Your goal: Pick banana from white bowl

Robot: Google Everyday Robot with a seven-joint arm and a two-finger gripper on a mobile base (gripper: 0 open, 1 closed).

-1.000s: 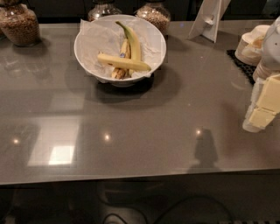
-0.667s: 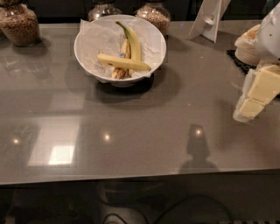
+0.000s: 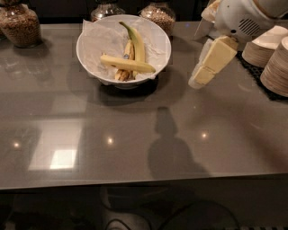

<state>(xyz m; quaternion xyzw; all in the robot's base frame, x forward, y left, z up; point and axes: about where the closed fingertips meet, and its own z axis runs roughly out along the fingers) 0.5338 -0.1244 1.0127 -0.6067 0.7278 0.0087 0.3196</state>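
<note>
The white bowl stands at the back of the grey counter, left of centre, lined with crumpled white paper. Bananas lie in it: one yellow banana lies across the front, and a curved one with a greenish stem lies behind it, over a browner one. My gripper, cream and white, hangs from the white arm at the upper right. It points down and to the left, above the counter, to the right of the bowl and apart from it. It holds nothing that I can see.
Glass jars of grains stand along the back edge. Stacked cream paper bowls sit on a black mat at the far right. The counter's front edge runs across the bottom.
My gripper has moved left and further back, from the right edge of the counter to just right of the bowl. The bananas and bowl have not moved.
</note>
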